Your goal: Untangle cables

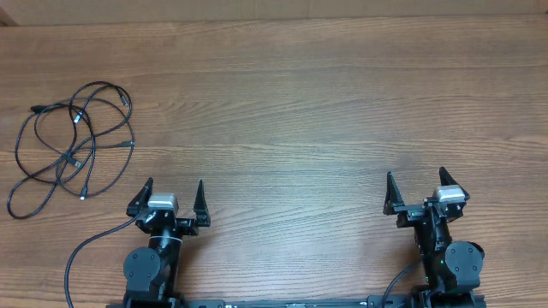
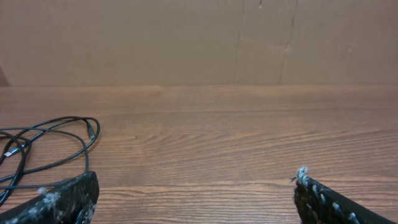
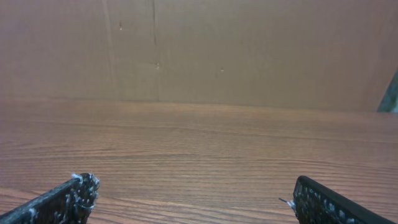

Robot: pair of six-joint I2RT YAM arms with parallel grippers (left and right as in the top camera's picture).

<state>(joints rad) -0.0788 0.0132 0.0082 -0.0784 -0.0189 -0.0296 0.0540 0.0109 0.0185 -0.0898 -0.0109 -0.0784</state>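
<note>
Soft, even, warm light covers the bench (image 1: 300, 111); shadows are faint and short. The overhead view is sharp. In both wrist views the nearby fingertips (image 2: 62, 198) at the bottom edge look slightly blurred.

A wood-grain table (image 1: 300, 103) runs back to a plain brown cardboard-like wall (image 2: 155, 37) under even light.

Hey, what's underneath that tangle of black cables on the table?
Only the wooden table shows under the cables, visible through their loops. Where cords cross, the lower strands are partly covered.
</note>
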